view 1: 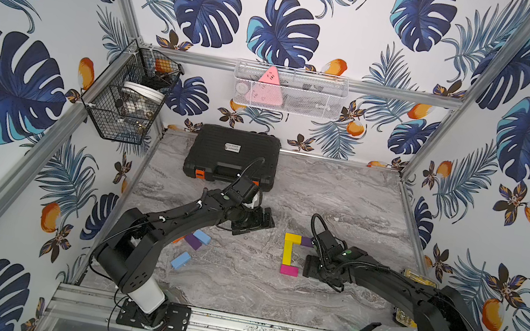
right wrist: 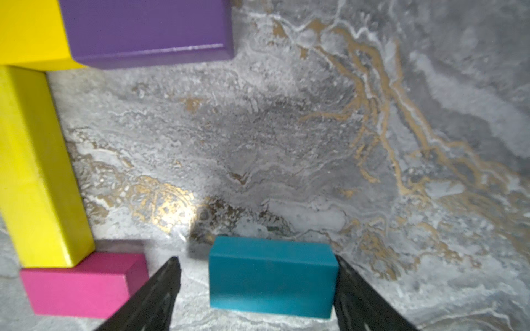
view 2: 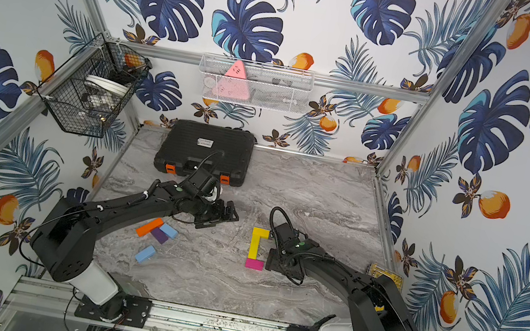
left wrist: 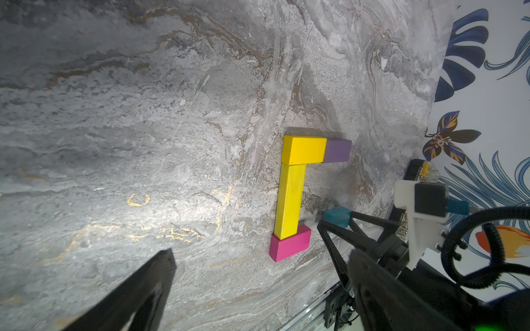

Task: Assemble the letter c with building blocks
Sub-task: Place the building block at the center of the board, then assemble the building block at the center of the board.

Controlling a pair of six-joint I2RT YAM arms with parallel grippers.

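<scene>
**Teal block lies between the right fingers, just short of the magenta block**

Your right gripper [right wrist: 256, 259] straddles the teal block [right wrist: 272, 275], which lies on the marble table [view 1: 341, 202]. One finger [right wrist: 352, 286] sits against the block's end. The other finger [right wrist: 160, 286] stands clear of it with a visible gap, so the jaws are spread and pinch nothing.

The teal block is just beside the magenta block [left wrist: 289, 243], roughly in line with it but not touching. The clear finger is in the gap between them.

The rest of the letter is on the table. The long yellow block [left wrist: 289, 200] forms the spine. The short yellow block [left wrist: 304, 150] lies across its far end, with the purple block [left wrist: 338, 150] butted against it. The magenta block lies across the spine's near end.

Your left gripper [view 1: 255, 222] hangs over bare table, left of the letter and well apart from it, with its jaws wide and nothing between them.

Beneath your left arm lie the spare blocks. The orange block [view 2: 149, 226], the second purple block [view 2: 159, 235] and a light blue block [view 2: 169, 230] are bunched together. Another light blue block [view 2: 145, 254] lies nearer the arm's base. A black case [view 1: 232, 157] sits at the back of the table.
</scene>
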